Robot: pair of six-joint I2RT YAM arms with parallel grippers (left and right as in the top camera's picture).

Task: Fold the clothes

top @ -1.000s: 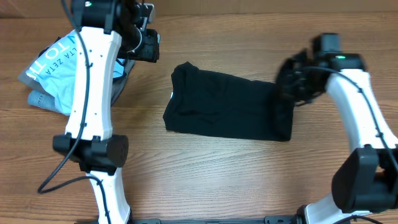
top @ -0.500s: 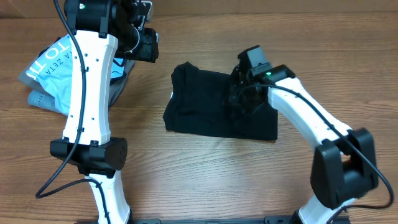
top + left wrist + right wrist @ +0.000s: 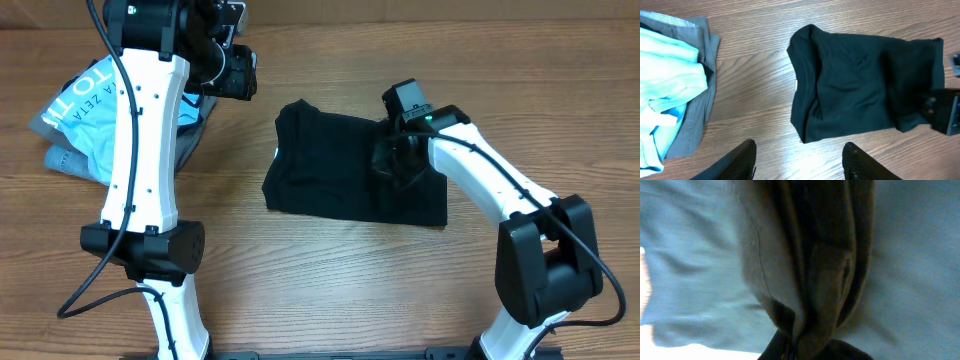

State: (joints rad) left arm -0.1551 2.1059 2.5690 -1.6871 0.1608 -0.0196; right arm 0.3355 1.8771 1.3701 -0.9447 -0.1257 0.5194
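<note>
The clothes (image 3: 330, 185), really just one black garment, sit about mid-bench, a touch toward the right, lying flat as a rough rectangle on the wooden bench (image 3: 320, 290).

Going from the near edge outward: both arm bases stand at the near edge. The right arm reaches from the near right corner up over the right part of the garment. Its right gripper (image 3: 388, 160) is down on the fabric there. In the right wrist view a dark ridge of bunched cloth runs straight into the pincer, which is pressed together on that fold, so it's pinching the garment.

On the garment's left edge there's a small white label (image 3: 795, 86).

Further back, the left gripper (image 3: 799, 150) hangs above the bench near the far edge, left of the garment and not touching it. In the left wrist view its fingers are spread apart with only wood between them.

In the far left corner there's a pile, well apart from the black garment: a light blue shirt (image 3: 80, 110) with white lettering, crumpled on top of a grey garment (image 3: 695, 105).
</note>
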